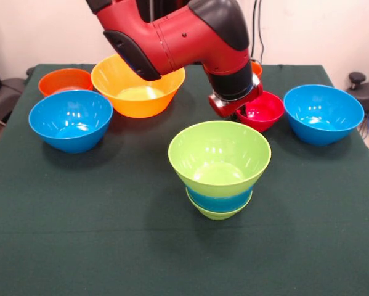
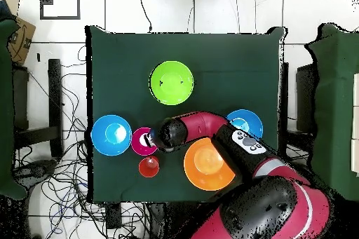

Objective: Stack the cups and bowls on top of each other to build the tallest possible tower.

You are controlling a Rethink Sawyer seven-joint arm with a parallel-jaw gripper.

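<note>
The tower [image 1: 219, 166] is standing near the middle of the table [image 1: 79, 246], already three bowls high as far as the front view shows: a lime bowl [image 1: 219, 151] is sitting on a blue band, with a lime rim peeking out below. That much is looking done; the rest is still lying loose. The arm [image 1: 172, 31] is reaching down over the red bowl [image 1: 261, 111], and the gripper [image 1: 233, 106] is hanging at that bowl's rim, its jaws told to shut, but whether they are together or clamped on the rim I cannot tell, since the wrist is hiding them in both views. Still waiting to be stacked are a blue bowl [image 1: 71, 120] and a second blue bowl [image 1: 323, 114] at opposite sides, the big yellow-orange bowl [image 1: 138, 86] and a small orange bowl [image 1: 65, 81] behind the first blue one. A bit of orange is also showing behind the arm; it may be a cup, too hidden to say. In my judgement nothing is blocking the path from the red bowl to the tower, though the second blue bowl is sitting just beside the red one and could get nudged.
</note>
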